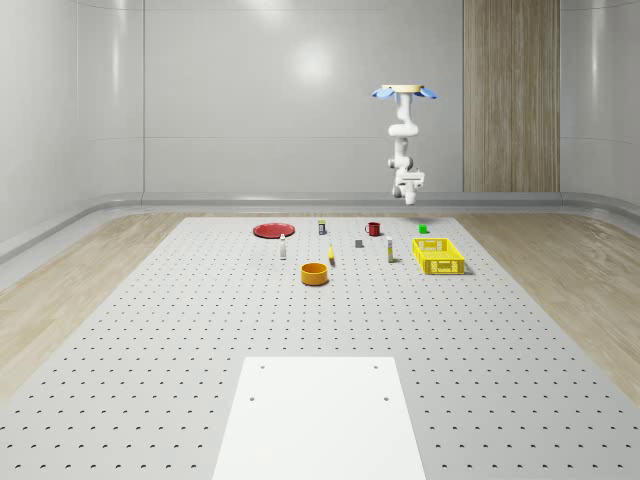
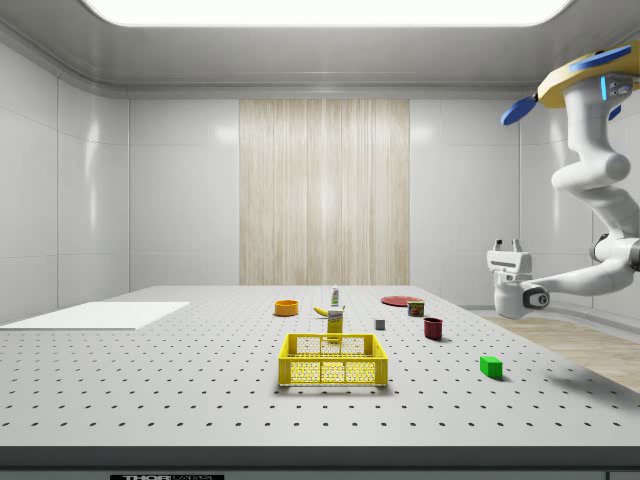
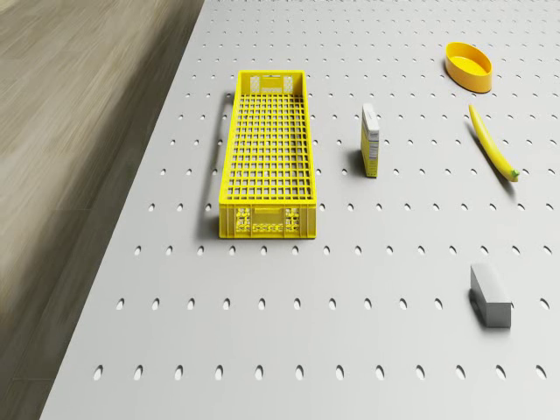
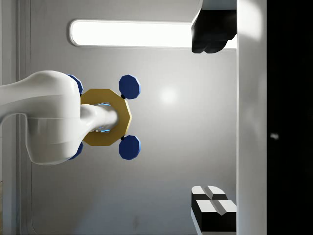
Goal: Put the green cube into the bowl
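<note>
The perforated table [image 1: 150, 330] is seen spanning the floor, with a white sheet [image 1: 320, 415] laid at its near end in the whole-scene view. The drone [image 1: 405, 93] is observed hovering high over the table's far right part, its arm [image 1: 402, 140] hung beneath it. The gripper [image 2: 506, 245] is held in the air at the arm's end, pointed upward in the side view; in the wrist view the drone's underside is looked at, and the fingertips [image 4: 213, 205] are recorded well apart, so the jaws stand open and nothing is held.

The yellow crate [image 1: 438, 255] is noted at the right of the table. The red plate [image 1: 272, 230] lies at the far left. The bowl [image 1: 315, 273], orange, is placed nearer, left of the crate. The red mug [image 1: 373, 229] stands at the far side. The green cube [image 1: 423, 229] rests on the table just beyond the crate's far end, below the gripper and well apart from it, untouched, and far from the bowl.
</note>
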You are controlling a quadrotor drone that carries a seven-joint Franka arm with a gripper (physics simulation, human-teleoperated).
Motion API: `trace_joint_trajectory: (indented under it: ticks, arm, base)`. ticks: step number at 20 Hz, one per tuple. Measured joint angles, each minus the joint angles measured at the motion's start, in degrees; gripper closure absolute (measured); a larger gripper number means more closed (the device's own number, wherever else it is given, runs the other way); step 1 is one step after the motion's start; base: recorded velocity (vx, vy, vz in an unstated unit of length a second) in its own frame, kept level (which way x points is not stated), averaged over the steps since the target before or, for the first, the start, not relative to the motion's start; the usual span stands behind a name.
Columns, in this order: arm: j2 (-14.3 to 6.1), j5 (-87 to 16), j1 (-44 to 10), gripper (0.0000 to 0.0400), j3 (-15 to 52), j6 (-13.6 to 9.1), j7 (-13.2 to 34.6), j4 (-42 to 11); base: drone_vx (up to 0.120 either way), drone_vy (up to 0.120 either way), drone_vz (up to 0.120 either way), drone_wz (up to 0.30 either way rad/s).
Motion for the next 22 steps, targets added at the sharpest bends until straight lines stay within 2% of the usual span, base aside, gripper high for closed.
trace_joint_trajectory:
  ticks: [10, 22]
  arm:
    - [-0.30, -0.38, -0.12, 0.0000, 0.30, 0.43, 0.03, -0.29]
    - [-0.69, -3.58, -0.83, 0.0000, 2.59, 0.97, 0.44, -0.73]
  base:
    - [0.120, 0.116, 0.000, 0.000]
    - [0.120, 0.000, 0.000, 0.000]
